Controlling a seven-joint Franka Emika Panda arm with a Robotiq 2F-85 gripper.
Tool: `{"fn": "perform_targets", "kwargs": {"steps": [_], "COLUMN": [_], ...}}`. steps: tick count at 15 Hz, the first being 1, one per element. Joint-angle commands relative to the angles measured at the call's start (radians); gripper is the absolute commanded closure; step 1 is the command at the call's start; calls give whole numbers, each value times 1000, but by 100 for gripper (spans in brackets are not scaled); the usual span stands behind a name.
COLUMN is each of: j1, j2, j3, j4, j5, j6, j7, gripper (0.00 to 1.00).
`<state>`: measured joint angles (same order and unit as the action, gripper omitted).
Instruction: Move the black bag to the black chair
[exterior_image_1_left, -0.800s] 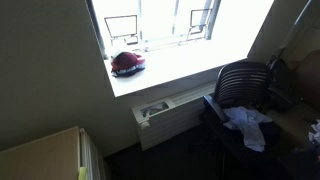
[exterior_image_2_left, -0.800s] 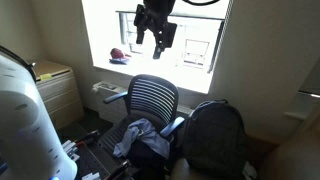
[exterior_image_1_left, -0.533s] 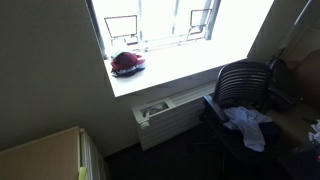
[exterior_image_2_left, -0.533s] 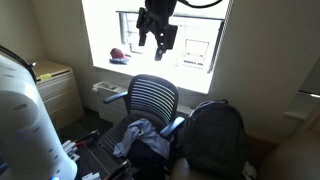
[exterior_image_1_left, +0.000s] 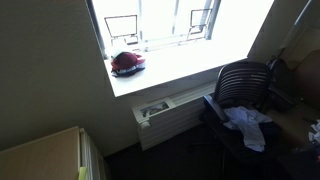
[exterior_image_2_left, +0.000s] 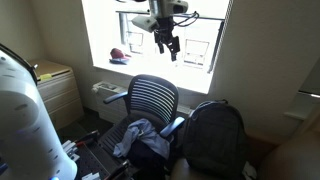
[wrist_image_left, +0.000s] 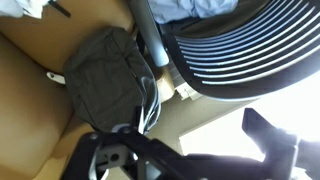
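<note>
Black bag (exterior_image_2_left: 213, 135) on tan cushion beside chair (exterior_image_2_left: 152, 100)

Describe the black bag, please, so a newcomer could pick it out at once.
Below the bright window stands a black chair with a ribbed back. The black bag sits on a tan cushion beside it: a rounded backpack, unlike the pale cloth heaped on the seat.

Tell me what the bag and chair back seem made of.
Bag: matte black fabric, probably nylon, judging by soft creased panels and seams. Chair back: dark ribbed slats with gaps, likely plastic or mesh; can't tell which.
</note>
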<state>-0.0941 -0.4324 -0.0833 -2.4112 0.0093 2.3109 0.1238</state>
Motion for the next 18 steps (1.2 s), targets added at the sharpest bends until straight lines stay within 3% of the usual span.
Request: {"fn": "perform_targets", "kwargs": {"steps": [1,3,5,6,8,11,12,15,18], "j1": [-48,-119,-139,-85,-84,-76,-82,-88,-32], "j2": [178,308,424,299,400,442,499,664,792], "j3": [90,137,129,102,76,60,34,-5,-50], "j4": [48,49,109,32,70,101,141,285,471], "j5": [-89,-227,-318,-268,-299,-343,-424,-568,-602], "j6": [282,440,369,384,385,396,437,544,497], "j7": [175,371,499,425,475,534,687,930,1166], "gripper": [0,0,0,0,0,0,0,0,0]}}
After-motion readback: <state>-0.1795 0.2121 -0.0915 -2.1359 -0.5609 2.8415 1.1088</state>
